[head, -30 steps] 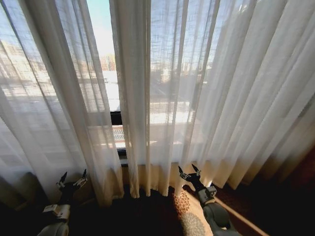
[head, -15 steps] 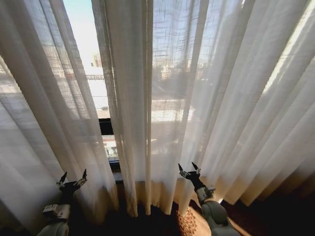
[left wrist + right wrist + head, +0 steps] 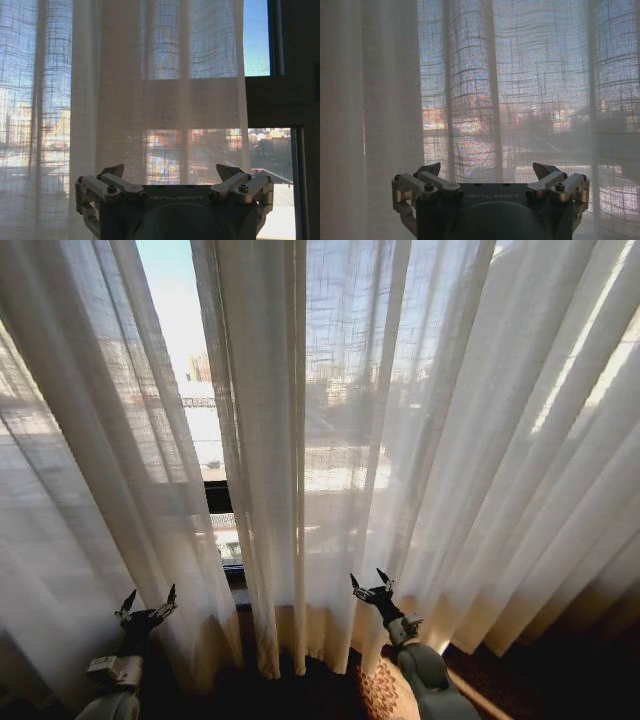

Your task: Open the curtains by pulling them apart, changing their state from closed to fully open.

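1. The curtains [image 3: 400,420] hang in front of me, sheer and pleated, and they cover almost the whole window. Only a narrow gap [image 3: 185,370] is open between the left panel and the right panel, left of the middle.
2. My left gripper [image 3: 147,604] is low on the left, just before the left panel, with its fingers spread wide. It holds nothing; if a fingertip touches the fabric, I cannot tell.
3. My right gripper [image 3: 368,587] is low, a little right of the middle, close to the folds of the right panel. It is also wide open and empty.
4. In my left wrist view the gripper [image 3: 172,176] points at the panel's edge, with the dark window frame [image 3: 280,100] beside it.
5. In my right wrist view the gripper [image 3: 489,172] faces only pleated cloth [image 3: 520,90].
6. Through the gap I see sky and far buildings. The hem of the left panel is in shadow and hard to make out.
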### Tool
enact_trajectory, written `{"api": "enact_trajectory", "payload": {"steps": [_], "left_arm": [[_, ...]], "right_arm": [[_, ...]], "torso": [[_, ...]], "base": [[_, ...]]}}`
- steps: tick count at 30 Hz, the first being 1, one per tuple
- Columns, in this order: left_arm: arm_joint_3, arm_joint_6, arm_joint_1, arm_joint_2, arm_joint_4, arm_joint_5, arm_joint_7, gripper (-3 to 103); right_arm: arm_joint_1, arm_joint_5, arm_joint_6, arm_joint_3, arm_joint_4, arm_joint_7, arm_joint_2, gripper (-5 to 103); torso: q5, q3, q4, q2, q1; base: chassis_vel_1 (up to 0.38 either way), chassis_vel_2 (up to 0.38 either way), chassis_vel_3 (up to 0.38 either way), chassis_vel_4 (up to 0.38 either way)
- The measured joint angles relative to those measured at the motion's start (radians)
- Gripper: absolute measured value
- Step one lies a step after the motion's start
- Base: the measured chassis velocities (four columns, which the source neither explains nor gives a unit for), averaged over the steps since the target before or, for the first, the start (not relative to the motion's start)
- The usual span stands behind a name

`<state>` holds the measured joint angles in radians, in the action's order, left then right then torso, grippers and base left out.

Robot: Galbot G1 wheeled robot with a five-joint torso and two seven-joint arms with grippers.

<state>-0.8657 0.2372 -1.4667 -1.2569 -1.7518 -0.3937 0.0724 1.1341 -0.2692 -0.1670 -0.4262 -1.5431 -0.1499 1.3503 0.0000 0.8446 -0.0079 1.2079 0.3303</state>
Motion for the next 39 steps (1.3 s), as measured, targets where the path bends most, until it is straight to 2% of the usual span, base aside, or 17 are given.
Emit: {"api": "enact_trajectory", "payload": {"steps": [6, 10, 17, 18, 21, 23, 26, 28, 29, 30, 32, 35, 36, 38, 39], "left_arm": [[0.0, 0.0, 0.0, 0.0, 0.0, 0.0, 0.0, 100], [0.0, 0.0, 0.0, 0.0, 0.0, 0.0, 0.0, 100], [0.0, 0.0, 0.0, 0.0, 0.0, 0.0, 0.0, 100], [0.0, 0.0, 0.0, 0.0, 0.0, 0.0, 0.0, 100], [0.0, 0.0, 0.0, 0.0, 0.0, 0.0, 0.0, 100], [0.0, 0.0, 0.0, 0.0, 0.0, 0.0, 0.0, 100], [0.0, 0.0, 0.0, 0.0, 0.0, 0.0, 0.0, 100], [0.0, 0.0, 0.0, 0.0, 0.0, 0.0, 0.0, 100], [0.0, 0.0, 0.0, 0.0, 0.0, 0.0, 0.0, 100], [0.0, 0.0, 0.0, 0.0, 0.0, 0.0, 0.0, 100], [0.0, 0.0, 0.0, 0.0, 0.0, 0.0, 0.0, 100], [0.0, 0.0, 0.0, 0.0, 0.0, 0.0, 0.0, 100], [0.0, 0.0, 0.0, 0.0, 0.0, 0.0, 0.0, 100], [0.0, 0.0, 0.0, 0.0, 0.0, 0.0, 0.0, 100], [0.0, 0.0, 0.0, 0.0, 0.0, 0.0, 0.0, 100]], "right_arm": [[-0.078, -0.003, 0.007, 0.024, 0.07, 0.058, 0.008, 100], [-0.153, -0.025, 0.038, 0.047, 0.124, 0.101, 0.007, 100], [-0.223, -0.033, 0.05, 0.066, 0.174, 0.114, 0.018, 100], [-0.228, -0.033, 0.049, 0.066, 0.178, 0.114, 0.019, 103], [-0.233, -0.035, 0.041, 0.07, 0.182, 0.106, 0.018, 90], [-0.233, -0.035, 0.04, 0.071, 0.181, 0.105, 0.018, 90], [-0.229, -0.034, 0.037, 0.075, 0.179, 0.103, 0.021, 73], [-0.228, -0.033, 0.037, 0.075, 0.179, 0.102, 0.022, 73], [-0.227, -0.032, 0.036, 0.076, 0.179, 0.101, 0.026, 62], [-0.226, -0.031, 0.036, 0.076, 0.179, 0.101, 0.028, 57], [-0.226, -0.03, 0.035, 0.076, 0.179, 0.101, 0.029, 57], [-0.225, -0.029, 0.034, 0.075, 0.179, 0.101, 0.03, 41], [-0.225, -0.029, 0.034, 0.075, 0.179, 0.101, 0.03, 41], [-0.225, -0.032, 0.032, 0.074, 0.179, 0.1, 0.03, 30], [-0.225, -0.037, 0.029, 0.073, 0.179, 0.096, 0.03, 30]], "torso": [[0.0001, 0.0, 0.0, 0.0, -0.001], [-0.0001, 0.0, -0.0001, 0.0, -0.001], [0.0, 0.0, 0.0, 0.0, -0.001], [0.0, 0.0, 0.0, 0.0, -0.001], [-0.0001, 0.0, -0.0001, 0.0, -0.001], [-0.0001, 0.0, -0.0001, 0.0, -0.001], [0.0, 0.0, -0.0002, 0.0, -0.001], [0.0, 0.0, -0.0001, 0.0, -0.001], [0.0, 0.0, -0.0001, 0.0, -0.001], [0.0, 0.0, -0.0001, 0.0, -0.001], [0.0, 0.0, -0.0001, 0.0, -0.001], [-0.0001, 0.0, -0.0001, 0.0, -0.001], [-0.0001, 0.0, -0.0001, 0.0, -0.001], [0.0, 0.0, -0.0001, 0.0, -0.001], [0.0, 0.0, -0.0001, 0.0, -0.001]], "base": [[0.0, 0.0, 0.0, 0.0], [0.0, 0.0, 0.0, 0.0], [0.0, 0.0, 0.0, 0.0], [0.0, 0.0, 0.0, 0.0], [0.0, 0.0, 0.0, 0.0], [0.0, 0.0, 0.0, 0.0], [0.0, 0.0, 0.0, 0.0], [0.0, 0.0, 0.0, 0.0], [0.0, 0.0, 0.0, 0.0], [0.0, 0.0, 0.0, 0.0], [0.0, 0.0, 0.0, 0.0], [0.0, 0.0, 0.0, 0.0], [0.0, 0.0, 0.0, 0.0], [0.0, 0.0, 0.0, 0.0], [0.0, 0.0, 0.0, 0.0]]}}
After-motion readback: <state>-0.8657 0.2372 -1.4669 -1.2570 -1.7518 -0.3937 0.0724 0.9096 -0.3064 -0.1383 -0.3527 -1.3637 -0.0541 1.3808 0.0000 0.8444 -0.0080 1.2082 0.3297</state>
